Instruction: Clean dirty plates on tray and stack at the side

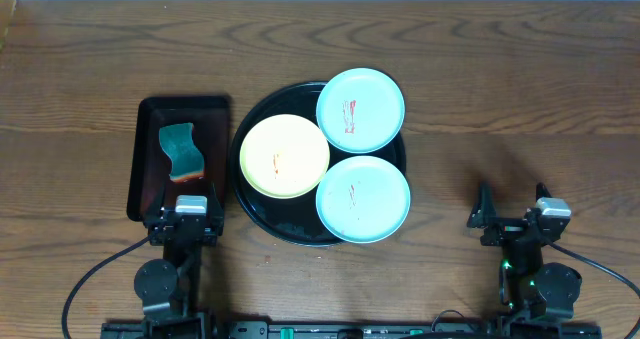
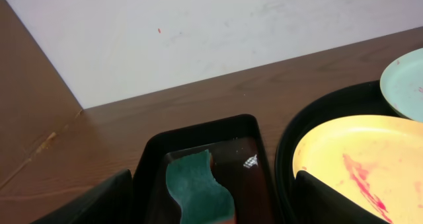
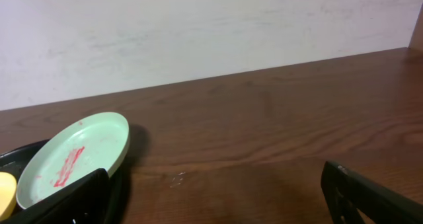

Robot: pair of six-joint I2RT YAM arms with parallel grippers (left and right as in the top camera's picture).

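— While both arms are hovering well above the near edge of the table, how are the pincers standing?

— The left gripper [image 1: 186, 217] is gaping wide and gripping nothing. The right gripper [image 1: 512, 216] is doing the same, jaws spread and empty.

— And where are the plates [image 1: 284, 156] lying?

— All three are resting on the tray [image 1: 262, 217], just ahead and to the right of the left pincer and well off to the left of the right one. The yellow plate [image 2: 360, 161] is lying nearest the left pincer. The far mint plate [image 1: 360, 110] is tilting over the tray's rim on the side away from both pincers. The near mint plate [image 1: 363, 198] is sitting closest to the right one. Each is showing a red smear at its centre.

— How are you expecting them to handle?

— I'm judging them light, stiff and smooth, so probably slippery. Pinching a raised rim where it is overhanging the tray is looking safest. The sponge [image 1: 181, 150] is lying in the small rectangular tray [image 1: 147, 169] straight ahead of the left pincer, and it is looking soft and easy to squeeze.

— Is anything crowding the stacking spot?

— The wooden table [image 1: 500, 79] is lying bare ahead of the right pincer, so I'm expecting a stack to fit there. A pale wall [image 3: 198, 26] is closing off the far side.
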